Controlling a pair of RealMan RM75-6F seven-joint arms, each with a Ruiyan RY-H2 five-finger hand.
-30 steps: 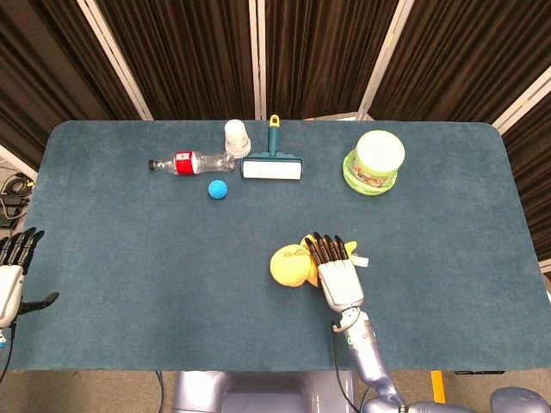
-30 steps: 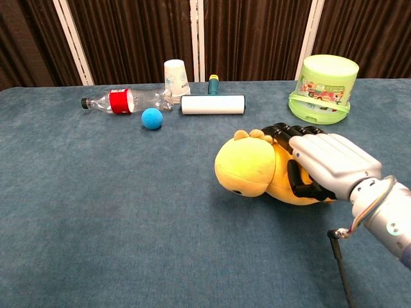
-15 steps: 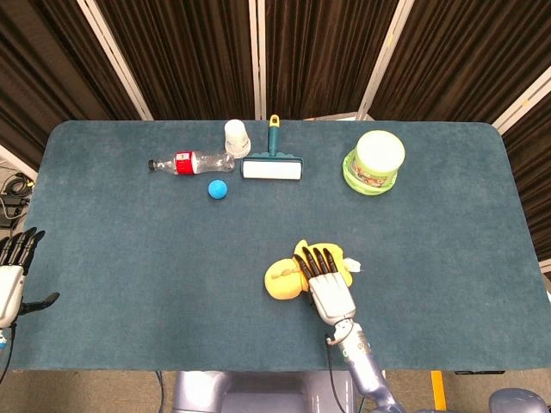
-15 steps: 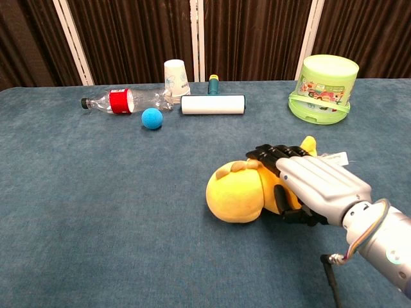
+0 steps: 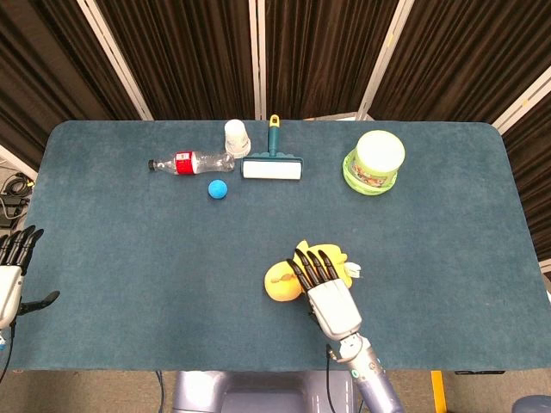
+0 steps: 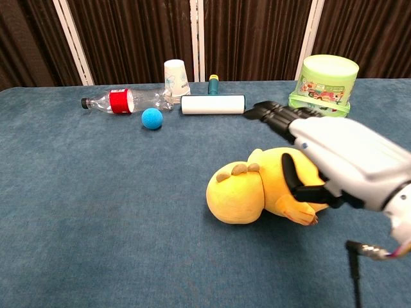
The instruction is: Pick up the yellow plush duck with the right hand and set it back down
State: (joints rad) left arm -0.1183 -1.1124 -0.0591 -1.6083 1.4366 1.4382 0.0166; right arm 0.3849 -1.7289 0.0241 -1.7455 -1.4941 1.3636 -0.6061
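The yellow plush duck lies on its side on the blue table, near the front middle; in the chest view the duck has its head to the left. My right hand hovers over the duck's right part with fingers stretched out and apart, holding nothing. From the chest, the right hand is raised above the duck, its thumb hanging close to the duck's body. My left hand is at the far left table edge, fingers spread and empty.
At the back left are a plastic bottle, a white cup, a lint roller and a blue ball. A green lidded tub stands at the back right.
My right hand has let go of the duck and lifted up off it, fingers straightened. The duck has settled on the table, slightly nearer the front. The left hand has not moved.
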